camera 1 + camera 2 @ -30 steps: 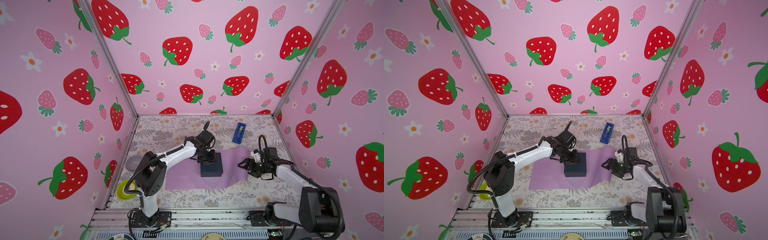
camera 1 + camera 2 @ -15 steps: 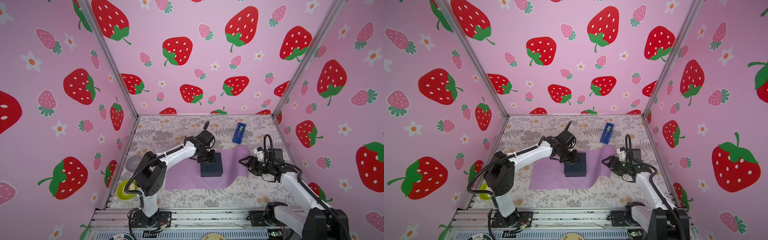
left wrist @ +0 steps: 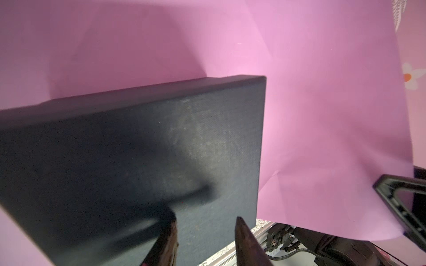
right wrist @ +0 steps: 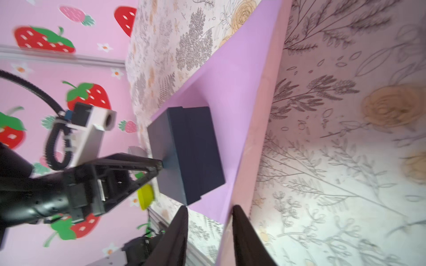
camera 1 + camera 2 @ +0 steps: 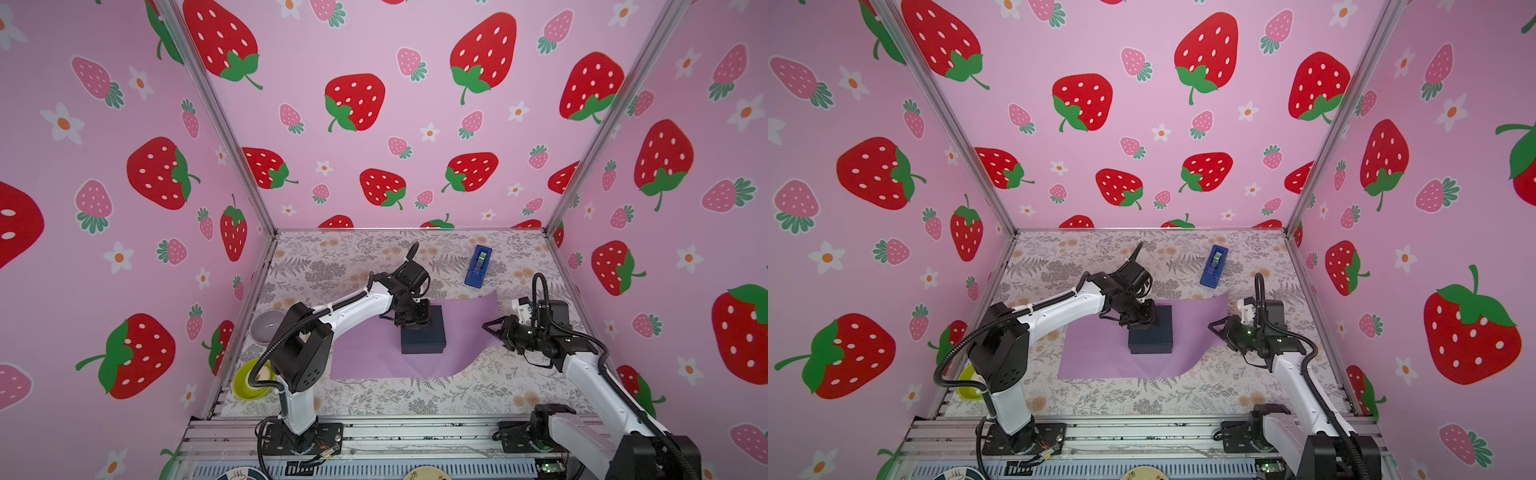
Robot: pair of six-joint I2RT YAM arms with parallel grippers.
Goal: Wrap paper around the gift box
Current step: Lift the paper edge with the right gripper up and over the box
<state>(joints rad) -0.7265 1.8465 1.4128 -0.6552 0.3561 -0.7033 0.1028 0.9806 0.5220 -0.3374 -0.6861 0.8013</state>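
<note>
Here we see the left gripper (image 3: 205, 221) with its fingers a little apart, their tips set down on the top face of the gift box (image 5: 426, 343), which sits just beneath them on the middle of the paper (image 5: 365, 357). The right gripper (image 4: 209, 210) has its fingers apart too, not clamped, and we find the paper's lifted edge, pale pink underside showing, running between them, the box well beyond their tips.
</note>
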